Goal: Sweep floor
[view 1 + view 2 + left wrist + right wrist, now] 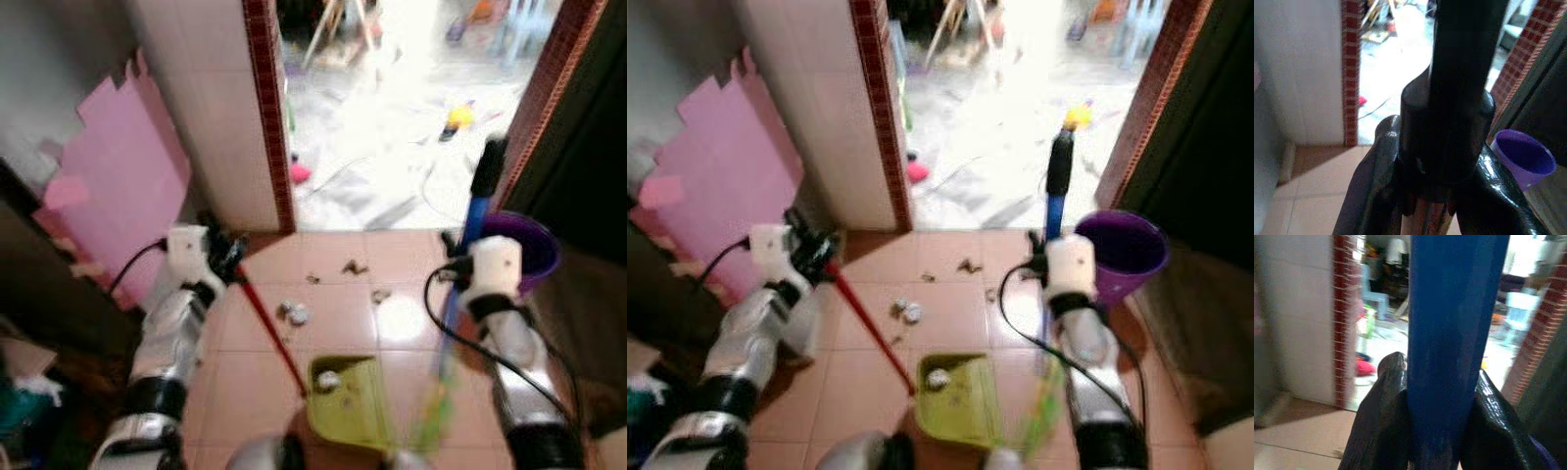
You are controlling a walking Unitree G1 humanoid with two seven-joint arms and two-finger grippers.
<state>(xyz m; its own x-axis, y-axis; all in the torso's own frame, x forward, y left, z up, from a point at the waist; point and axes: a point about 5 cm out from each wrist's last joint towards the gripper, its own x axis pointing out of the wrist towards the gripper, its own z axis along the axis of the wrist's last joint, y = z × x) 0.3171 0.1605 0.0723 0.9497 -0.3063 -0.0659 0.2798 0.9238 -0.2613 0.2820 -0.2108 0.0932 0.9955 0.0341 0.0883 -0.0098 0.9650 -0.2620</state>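
Your left gripper [227, 257] grips the red dustpan handle [272, 336]; your right gripper [460, 262] holds the blue broom [477, 211]; one scrap sits in the green dustpan [353, 401] at the bottom middle; crumbs [294, 313] in the middle still need sweeping.

Terracotta tile floor [333, 264] with scattered debris [294, 313], green dustpan [353, 401], purple bucket [534, 245].

**Daylight floods doorway, burns out the yard**

Harsh light pours through the doorway [411, 108] at twelve o'clock, bleaching the ground beyond. Glare gleams on the tiled floor [402, 318] at centre. Corners at nine and three o'clock sink into shadow. Everything reads soft; the wrist views blur close up.
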